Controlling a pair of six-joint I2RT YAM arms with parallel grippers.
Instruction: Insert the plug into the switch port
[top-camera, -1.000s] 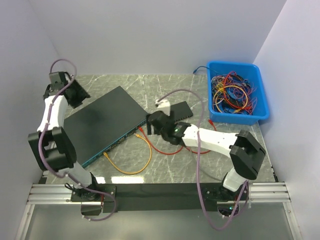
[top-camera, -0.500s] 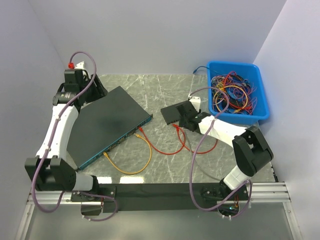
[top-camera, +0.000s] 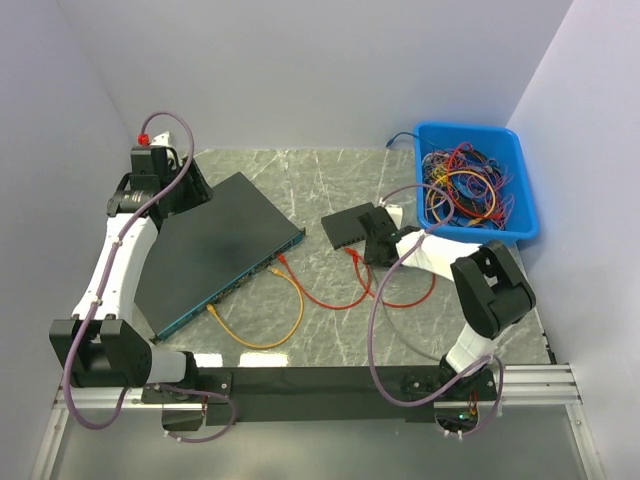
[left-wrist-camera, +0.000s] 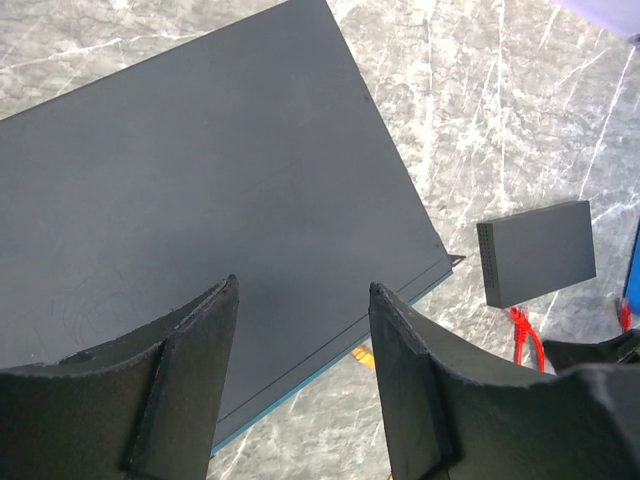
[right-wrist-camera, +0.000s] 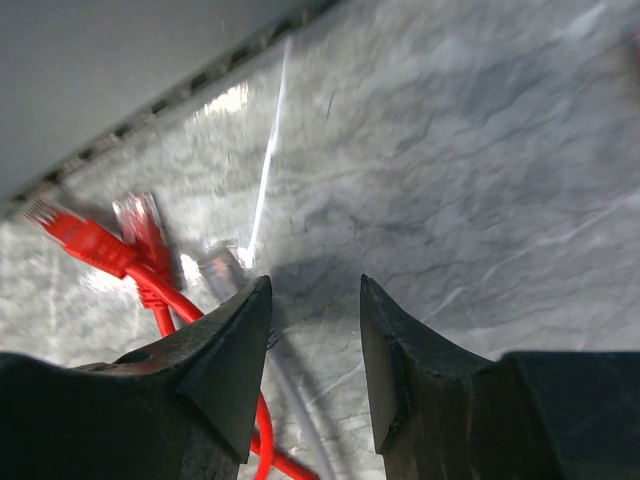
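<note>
The large dark switch (top-camera: 215, 250) with a blue front edge lies at the left; it also fills the left wrist view (left-wrist-camera: 200, 180). A yellow cable (top-camera: 262, 342) runs from its front edge and curves back toward it. A red cable (top-camera: 345, 300) lies in front of a small dark box (top-camera: 350, 225). My right gripper (top-camera: 378, 245) is open and empty just above the table beside that box. In the right wrist view, two red plugs (right-wrist-camera: 85, 238) and a clear plug on a grey cable (right-wrist-camera: 220, 268) lie just left of my right gripper (right-wrist-camera: 315, 290). My left gripper (left-wrist-camera: 300, 295) is open and empty above the switch's far corner.
A blue bin (top-camera: 475, 185) full of tangled cables stands at the back right. White walls close in the table on the left, back and right. The small dark box (left-wrist-camera: 535, 252) and a red plug (left-wrist-camera: 525, 335) show at the right of the left wrist view.
My right gripper has pulled back to the right, from the switch's front edge to beside the small box. My left arm has swung from the far left corner to over the switch.
</note>
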